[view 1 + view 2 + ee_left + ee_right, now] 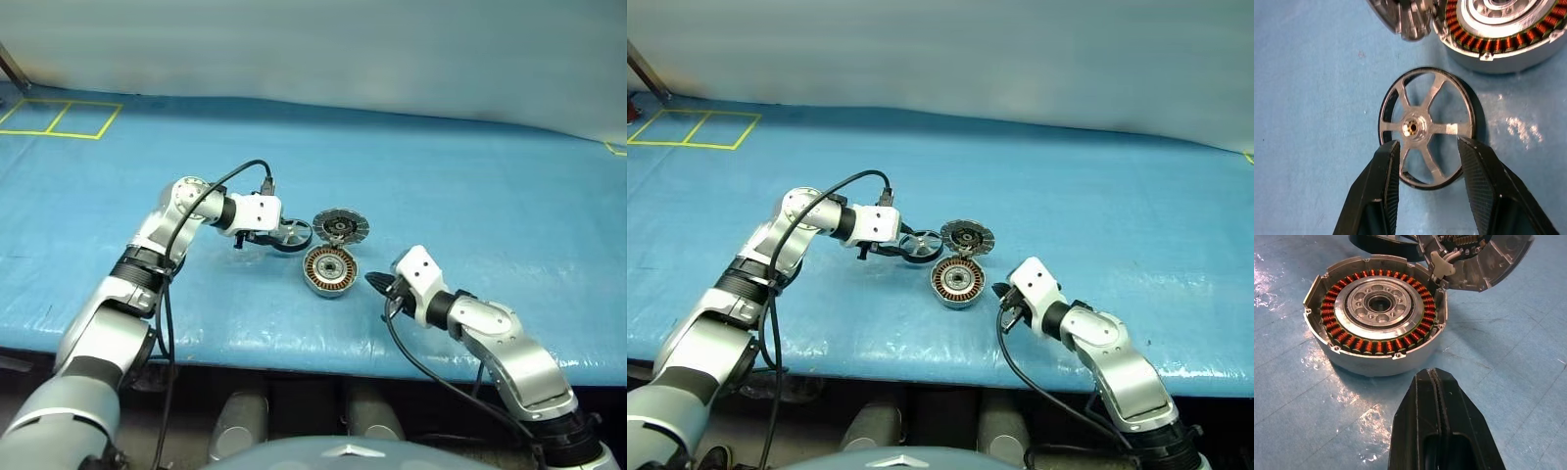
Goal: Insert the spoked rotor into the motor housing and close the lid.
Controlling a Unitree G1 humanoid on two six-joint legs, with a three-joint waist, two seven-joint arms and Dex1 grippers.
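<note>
Left gripper (1425,161) part open, empty, at spoked rotor (1426,127), left of motor housing (329,270): light, stiff, slick; best pinched at rim. Right gripper (1436,382) closed, empty.

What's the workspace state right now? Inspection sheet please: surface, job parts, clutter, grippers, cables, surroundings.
Surface: blue table cover, wrinkled, glossy patches.
Spoked rotor: lying on the cover, beside the housing, not yet inserted.
Motor housing: open on the cover, copper windings exposed, centre empty.
Lid: hinged open, tilted up at the housing's far edge.
Clutter: nothing seen.
Left gripper: part open, empty, at the rotor.
Right gripper: shut, empty, pointing at the housing from just short of it.
Cables: black cable looping over the left arm; another hanging under the right wrist.
Surroundings: yellow tape squares at the far left; pale wall behind.
</note>
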